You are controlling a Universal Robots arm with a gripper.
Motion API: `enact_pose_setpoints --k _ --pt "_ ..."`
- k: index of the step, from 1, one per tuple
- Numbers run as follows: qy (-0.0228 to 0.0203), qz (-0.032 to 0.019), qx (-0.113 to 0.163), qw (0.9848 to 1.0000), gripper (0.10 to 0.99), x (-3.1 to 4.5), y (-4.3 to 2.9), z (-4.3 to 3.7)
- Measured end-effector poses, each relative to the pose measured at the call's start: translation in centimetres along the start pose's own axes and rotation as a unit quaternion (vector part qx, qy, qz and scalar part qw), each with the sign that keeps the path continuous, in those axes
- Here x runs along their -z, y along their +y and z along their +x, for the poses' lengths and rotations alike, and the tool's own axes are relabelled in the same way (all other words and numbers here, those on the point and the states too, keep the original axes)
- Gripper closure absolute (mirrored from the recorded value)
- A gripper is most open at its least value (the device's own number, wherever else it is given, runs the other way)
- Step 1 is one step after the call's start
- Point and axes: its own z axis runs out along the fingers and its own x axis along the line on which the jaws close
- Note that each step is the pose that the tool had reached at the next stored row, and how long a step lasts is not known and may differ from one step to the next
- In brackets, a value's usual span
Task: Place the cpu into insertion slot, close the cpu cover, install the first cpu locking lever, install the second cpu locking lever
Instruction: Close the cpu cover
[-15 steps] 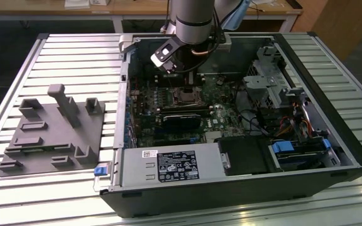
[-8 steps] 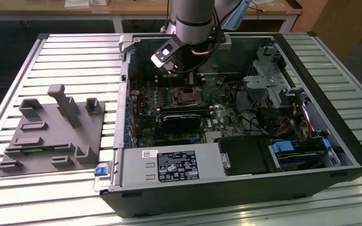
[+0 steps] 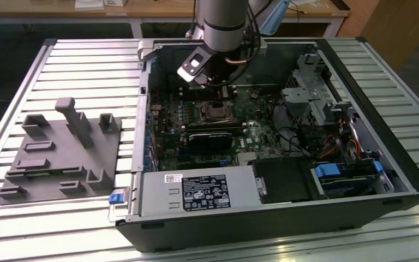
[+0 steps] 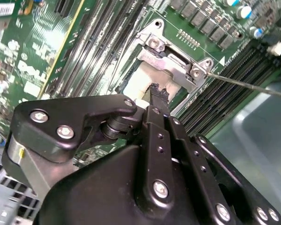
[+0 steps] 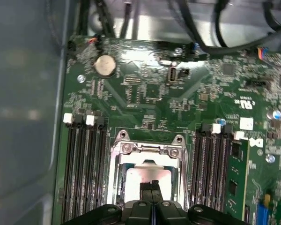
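Claw (image 4: 157, 92): closed, empty.
Cpu (image 4: 143, 80): at the tips, 6 o'clock from claw in exterior view; flat pale metal square.
Cover (image 5: 147, 151): silvery windowed frame.

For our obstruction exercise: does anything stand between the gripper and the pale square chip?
Nothing visible does. The gripper hangs over the pale square cpu, whose face shows through the window of the silvery metal cpu cover.

Silver-grey cylindrical arm (image 3: 222, 22) ends in a matte black pincer (image 4: 158, 93) studded with shiny round screws (image 4: 160, 188).
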Motion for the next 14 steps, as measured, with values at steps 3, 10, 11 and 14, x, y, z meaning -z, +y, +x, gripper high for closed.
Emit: enact_pose_setpoints --k 3,10,11,14 --pt "0.0005 0.0002 0.027 0.9996 0.980 -0.02 0.00 0.00" --pt "0.0019 0.0007 0.091 0.9959 0.980 -0.12 0.00 0.00" --pt "0.0021 0.0007 0.100 0.9950 0.980 -0.14 0.00 0.00" --pt "0.0026 0.0009 0.127 0.9919 0.980 -0.18 -0.01 0.00"
